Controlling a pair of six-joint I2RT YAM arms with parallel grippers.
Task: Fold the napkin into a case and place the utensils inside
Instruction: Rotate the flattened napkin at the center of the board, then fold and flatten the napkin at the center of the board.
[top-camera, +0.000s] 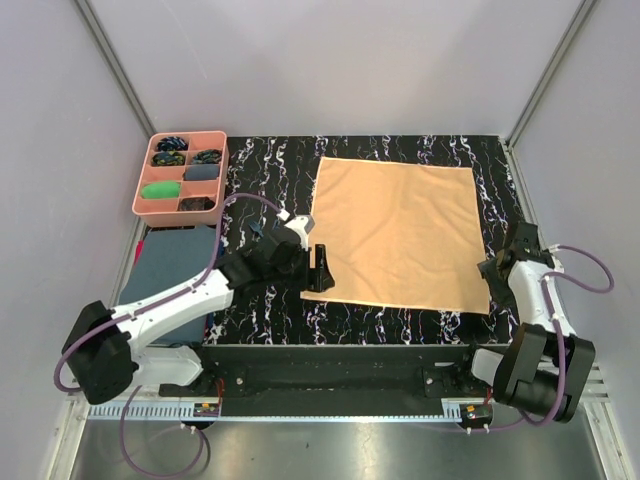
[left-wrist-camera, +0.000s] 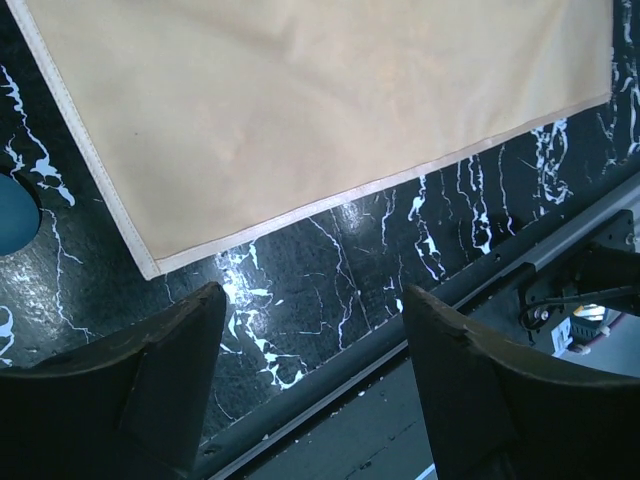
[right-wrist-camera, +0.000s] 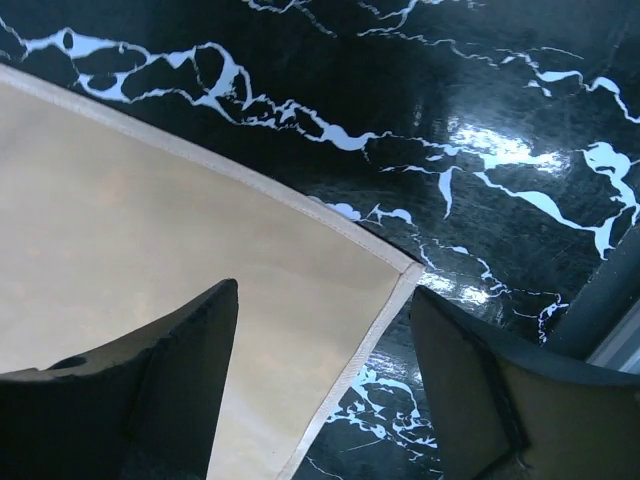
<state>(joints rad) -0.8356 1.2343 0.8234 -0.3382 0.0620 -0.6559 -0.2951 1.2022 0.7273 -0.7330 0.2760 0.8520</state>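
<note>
The napkin (top-camera: 398, 232) lies flat and unfolded on the black marbled table, a peach-orange square with a stitched hem. My left gripper (top-camera: 320, 270) hovers open just off its near left corner (left-wrist-camera: 152, 268); only bare table shows between the fingers (left-wrist-camera: 312, 292). My right gripper (top-camera: 497, 268) is open at the near right corner, its fingers (right-wrist-camera: 325, 290) straddling that corner (right-wrist-camera: 405, 270), one over the fabric and one over the table. A rounded blue shape (left-wrist-camera: 15, 215) sits left of the napkin; I cannot tell whether it is one of the utensils. No folded case is in view.
A pink compartment tray (top-camera: 141, 195) with small coloured bundles stands at the back left. A dark blue-grey cloth (top-camera: 175, 262) lies in front of it, partly under the left arm. The table's near edge rail (left-wrist-camera: 480, 290) runs close below the left gripper. Grey walls enclose three sides.
</note>
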